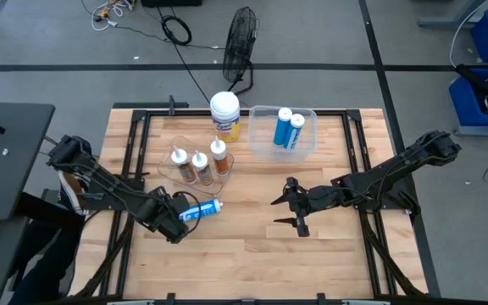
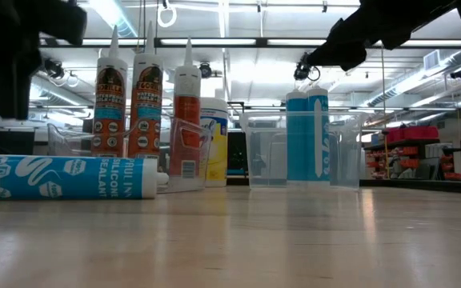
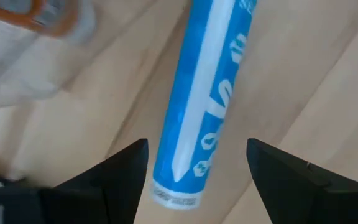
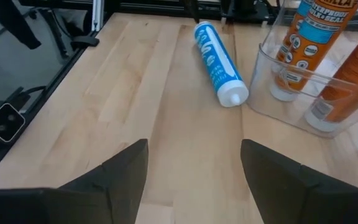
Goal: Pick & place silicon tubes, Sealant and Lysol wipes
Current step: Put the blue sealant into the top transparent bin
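A blue silicone tube [image 1: 203,208] lies on its side on the wooden table, also in the low view [image 2: 62,178]. My left gripper [image 1: 183,217] is open, its fingers on either side of the tube's flat base end [image 3: 174,190] without touching it. My right gripper [image 1: 278,212] is open and empty above mid-table, facing the tube [image 4: 218,62]. Three orange cartridges [image 1: 198,164] stand upright in a clear bin [image 1: 169,174]. Two blue tubes [image 1: 288,130] stand in another clear bin [image 1: 310,140]. The Lysol wipes [image 1: 225,114] stand upright on the table between the bins.
Black frame rails [image 1: 134,140] run along the table's sides. A fan [image 1: 240,42] and cables lie on the floor beyond the far edge. Bare wood [image 1: 252,254] stretches along the near half of the table.
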